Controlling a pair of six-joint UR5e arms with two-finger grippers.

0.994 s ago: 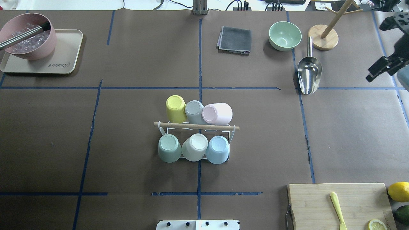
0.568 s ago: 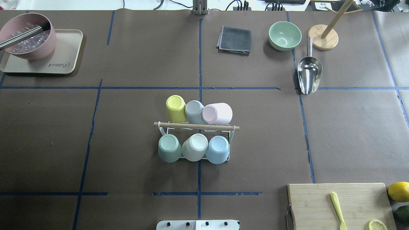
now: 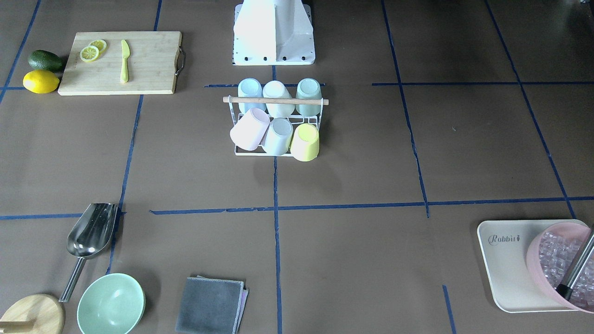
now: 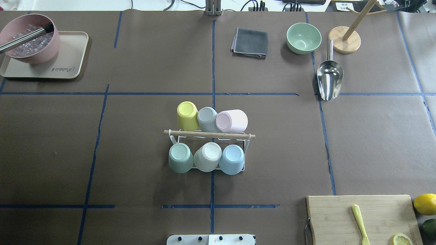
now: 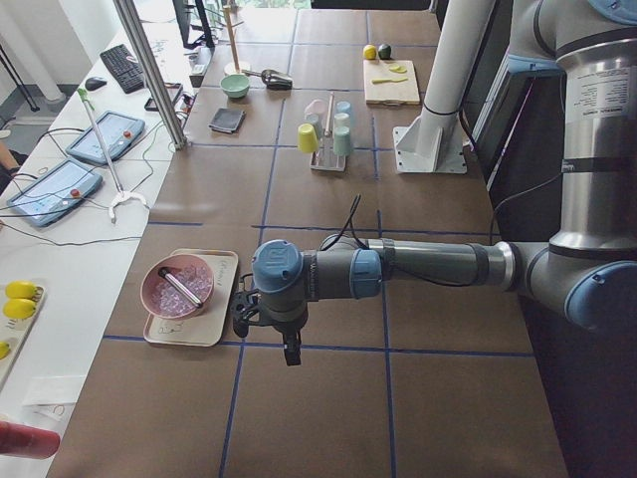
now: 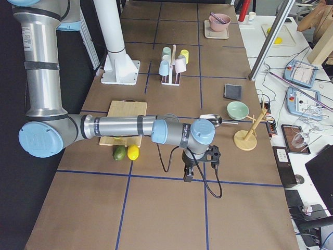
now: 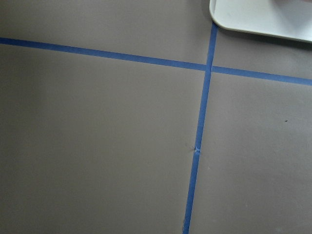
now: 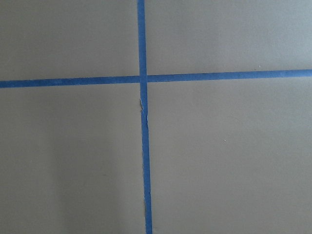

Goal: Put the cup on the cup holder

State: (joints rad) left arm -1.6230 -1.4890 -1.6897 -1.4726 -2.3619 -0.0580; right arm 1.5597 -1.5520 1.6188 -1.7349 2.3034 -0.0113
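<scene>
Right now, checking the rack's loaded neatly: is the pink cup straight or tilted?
Tilted. The pink cup slants sideways on the cup holder, unlike the straighter yellow cup in its row.

The left arm (image 5: 428,264) and the right arm (image 6: 114,126) are built alike: silver-grey tubes with pale blue round caps at the joints. Behind the small black left gripper (image 5: 289,354) and right gripper (image 6: 187,177), a thin black cable (image 6: 213,187) loops loose. The fingers seem dark. The white pedestal (image 3: 274,32) carries dark bolts.
</scene>
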